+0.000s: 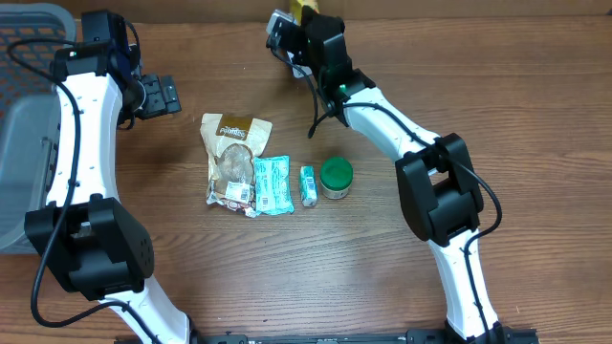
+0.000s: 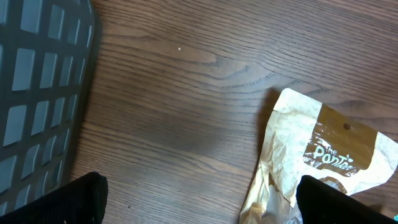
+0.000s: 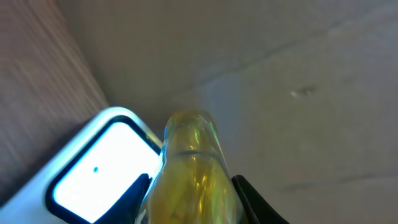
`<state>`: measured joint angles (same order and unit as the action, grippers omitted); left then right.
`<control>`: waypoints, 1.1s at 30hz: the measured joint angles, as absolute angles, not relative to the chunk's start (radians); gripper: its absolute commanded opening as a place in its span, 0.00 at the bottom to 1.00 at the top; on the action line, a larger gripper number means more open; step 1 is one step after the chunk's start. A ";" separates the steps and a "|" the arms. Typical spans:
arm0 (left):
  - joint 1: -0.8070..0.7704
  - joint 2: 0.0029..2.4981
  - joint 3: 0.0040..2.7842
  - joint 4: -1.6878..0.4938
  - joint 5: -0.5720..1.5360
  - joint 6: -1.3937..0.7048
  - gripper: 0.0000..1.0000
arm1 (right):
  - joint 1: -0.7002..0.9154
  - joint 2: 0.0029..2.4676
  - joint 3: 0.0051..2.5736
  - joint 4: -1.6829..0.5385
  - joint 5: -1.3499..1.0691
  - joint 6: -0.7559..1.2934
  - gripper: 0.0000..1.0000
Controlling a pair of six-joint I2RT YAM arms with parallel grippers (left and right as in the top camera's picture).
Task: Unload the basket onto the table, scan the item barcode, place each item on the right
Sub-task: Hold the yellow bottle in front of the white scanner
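Nearby, grey basket (image 1: pixel 19 134) left of brown pouch (image 1: pixel 235 143)

Warm brown with darker wavy grain all over the table (image 1: pixel 287 277). White shells and black joints on the left arm (image 1: pixel 81 124) and the right arm (image 1: pixel 392 129). Black on the left gripper (image 2: pixel 204 208) and the right gripper (image 3: pixel 194 202). Grey, in a grid of square holes, on the basket (image 2: pixel 37 93). Kraft tan with a brown band and white lettering on the pouch (image 2: pixel 323 149). Teal with white print on the larger packet (image 1: pixel 272 184) and the small packet (image 1: pixel 308 185). Green on top of the jar (image 1: pixel 336 175). Clear yellow on the thing in the right gripper (image 3: pixel 193 168), beside a bright white window in a pale blue frame.
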<state>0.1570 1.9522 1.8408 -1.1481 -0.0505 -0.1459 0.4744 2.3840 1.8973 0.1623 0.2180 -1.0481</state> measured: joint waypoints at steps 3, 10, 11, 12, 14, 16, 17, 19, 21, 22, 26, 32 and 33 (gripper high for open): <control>0.157 1.952 1.841 -1.148 -0.051 -0.146 0.99 | 0.475 2.389 1.897 0.159 0.202 -1.047 0.04; 0.157 1.952 1.841 -1.148 -0.051 -0.146 1.00 | 0.475 2.390 1.897 0.126 0.186 -1.013 0.04; 0.157 1.952 1.841 -1.148 -0.051 -0.146 1.00 | 0.475 2.390 1.897 0.127 0.183 -1.013 0.04; 0.157 1.952 1.841 -1.148 -0.051 -0.146 1.00 | 0.475 2.390 1.897 0.126 0.183 -1.011 0.04; 0.157 1.952 1.841 -1.148 -0.051 -0.146 0.99 | 0.474 2.390 1.897 0.127 0.182 -1.007 0.04; 0.157 1.952 1.841 -1.148 -0.051 -0.146 1.00 | 0.475 2.392 1.897 0.139 0.189 -1.005 0.04; 0.157 1.952 1.841 -1.148 -0.051 -0.146 1.00 | 0.475 2.393 1.897 0.154 0.196 -0.995 0.04; 0.157 1.952 1.841 -1.148 -0.051 -0.146 1.00 | 0.478 2.396 1.897 0.213 0.231 -0.949 0.04; 0.157 1.952 1.841 -1.148 -0.051 -0.146 1.00 | 0.480 2.395 1.897 0.246 0.263 -0.897 0.04; 0.157 1.952 1.841 -1.148 -0.051 -0.146 1.00 | 0.480 2.390 1.897 0.250 0.274 -0.864 0.04; 0.157 1.952 1.841 -1.148 -0.051 -0.146 1.00 | 0.480 2.352 1.897 0.230 0.299 -0.730 0.04; 0.157 1.952 1.841 -1.148 -0.051 -0.146 1.00 | 0.476 2.155 1.897 0.033 0.310 -0.529 0.04; 0.157 1.952 1.841 -1.148 -0.050 -0.146 0.99 | 0.473 2.109 1.897 -0.018 0.311 -0.497 0.04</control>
<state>0.1570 1.9522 1.8412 -1.1481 -0.0502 -0.1459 0.4728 2.1086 1.8969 -0.0181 0.3107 -0.4973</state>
